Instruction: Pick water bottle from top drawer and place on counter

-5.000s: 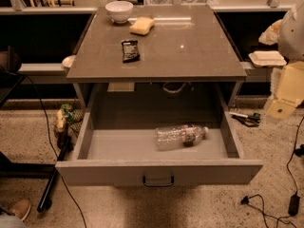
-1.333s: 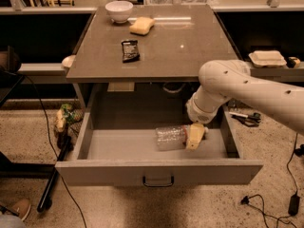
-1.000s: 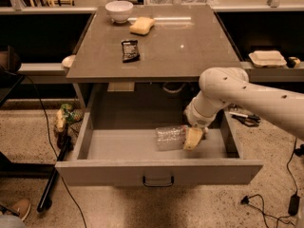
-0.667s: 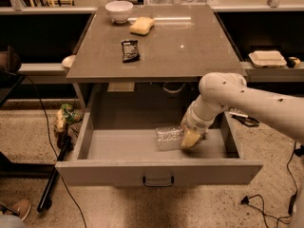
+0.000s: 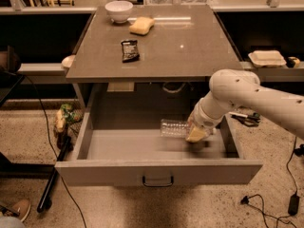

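Observation:
The water bottle (image 5: 173, 128) lies on its side, held a little above the floor of the open top drawer (image 5: 156, 171), right of its middle. Its label end is hidden by my gripper (image 5: 195, 133), which reaches down into the drawer from the right and is shut on that end of the bottle. The white arm (image 5: 247, 96) runs off to the right edge. The counter (image 5: 161, 44) spans the space above the drawer.
On the counter stand a white bowl (image 5: 118, 9), a yellow sponge (image 5: 141, 25) and a dark snack packet (image 5: 129, 50). A white takeout box (image 5: 267, 58) sits on the right side shelf. Cables (image 5: 266, 203) lie on the floor at the right; a bag (image 5: 64, 118) sits left of the drawer.
My arm came down from the right into the drawer, the gripper closed on the bottle's right end, and the bottle has risen slightly off the drawer floor.

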Controlling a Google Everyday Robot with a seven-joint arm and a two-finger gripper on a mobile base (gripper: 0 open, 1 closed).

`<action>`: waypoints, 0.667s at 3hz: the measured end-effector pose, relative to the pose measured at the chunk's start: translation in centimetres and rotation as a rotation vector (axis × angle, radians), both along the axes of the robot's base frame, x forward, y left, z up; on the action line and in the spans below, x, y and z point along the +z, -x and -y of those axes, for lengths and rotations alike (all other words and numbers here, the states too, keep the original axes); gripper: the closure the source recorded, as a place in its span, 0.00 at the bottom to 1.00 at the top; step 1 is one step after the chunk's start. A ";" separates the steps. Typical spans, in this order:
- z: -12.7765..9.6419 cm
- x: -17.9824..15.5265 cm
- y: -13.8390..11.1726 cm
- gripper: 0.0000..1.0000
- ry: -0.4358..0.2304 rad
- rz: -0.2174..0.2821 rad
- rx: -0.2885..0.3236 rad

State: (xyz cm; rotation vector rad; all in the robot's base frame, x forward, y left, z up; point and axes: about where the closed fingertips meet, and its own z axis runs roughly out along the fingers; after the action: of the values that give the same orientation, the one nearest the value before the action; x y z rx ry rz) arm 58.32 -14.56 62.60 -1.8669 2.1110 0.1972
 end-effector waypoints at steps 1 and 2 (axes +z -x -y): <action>2.4 7.3 0.8 1.00 -0.015 0.085 -0.025; 4.5 15.6 1.9 1.00 0.003 0.179 -0.036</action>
State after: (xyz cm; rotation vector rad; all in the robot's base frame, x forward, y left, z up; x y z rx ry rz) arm 56.42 -19.07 78.19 -1.7760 2.0222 0.0170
